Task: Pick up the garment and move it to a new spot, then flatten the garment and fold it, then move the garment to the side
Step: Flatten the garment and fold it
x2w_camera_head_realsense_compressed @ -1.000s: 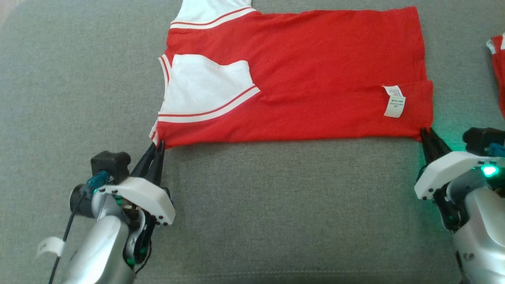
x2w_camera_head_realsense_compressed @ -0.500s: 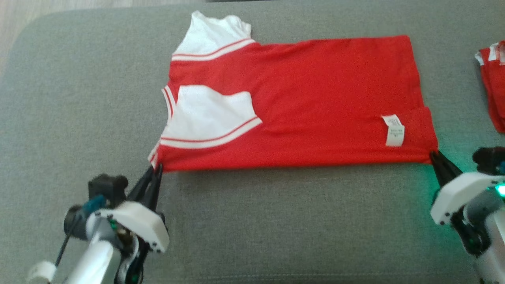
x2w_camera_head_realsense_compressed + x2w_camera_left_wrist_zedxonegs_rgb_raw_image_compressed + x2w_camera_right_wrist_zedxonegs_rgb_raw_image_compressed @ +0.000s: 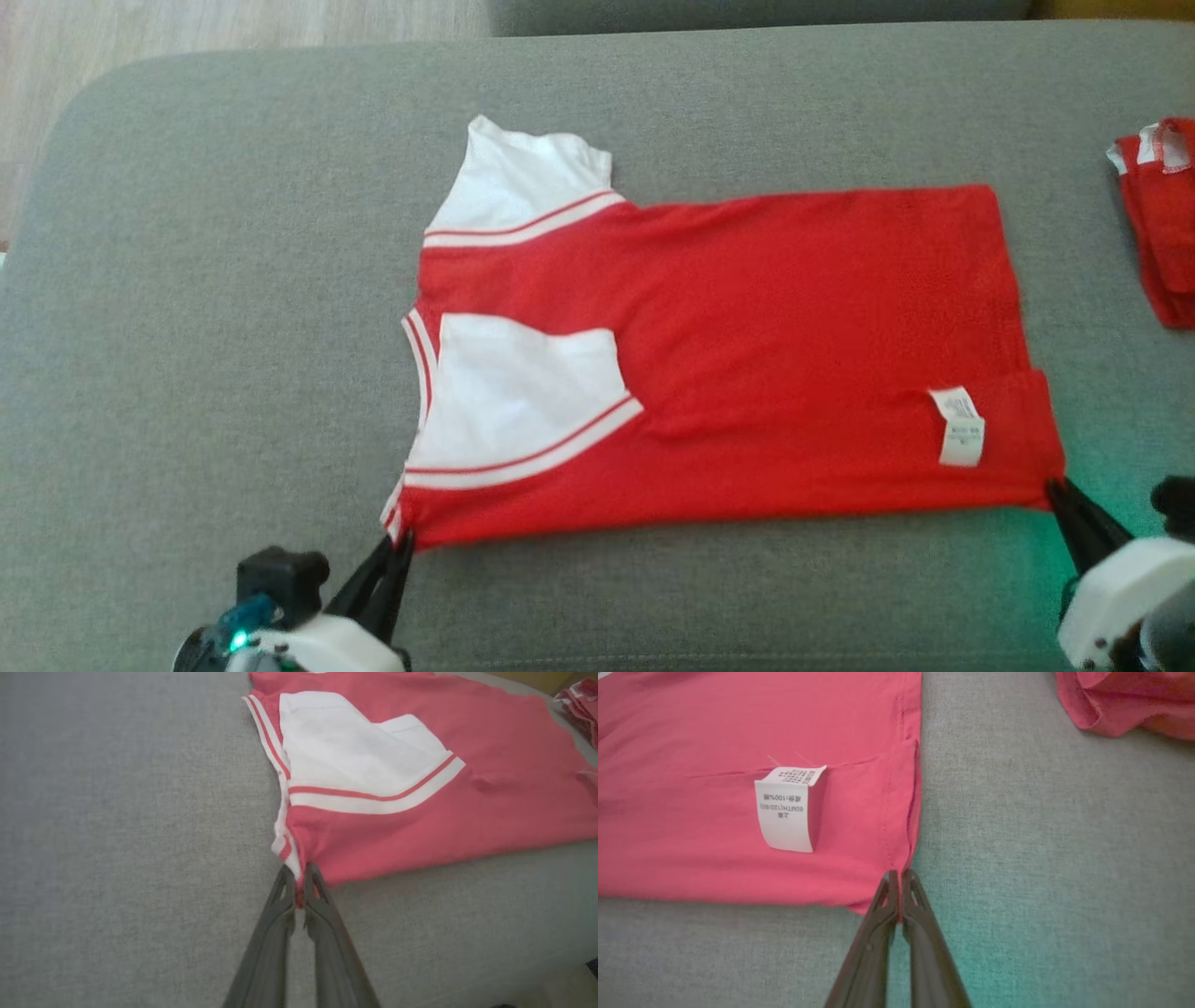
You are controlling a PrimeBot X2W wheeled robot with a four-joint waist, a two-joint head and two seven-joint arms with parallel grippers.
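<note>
Fingers (image 3: 275,933) of the left gripper (image 3: 400,546) and right gripper (image 3: 1057,487) pinch the red garment's (image 3: 794,308) two near corners near the cushion's (image 3: 187,327) front edge; the right wrist view resolves the care label's (image 3: 787,809) print.

Soft matt red-and-white cloth garment (image 3: 794,308), coarse grey woven cushion (image 3: 187,327); smooth white fabric label (image 3: 787,809)

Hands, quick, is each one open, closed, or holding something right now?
Left hand: closed on the red garment, near collar-end corner.
Right hand: closed on the garment, near hem corner.
</note>
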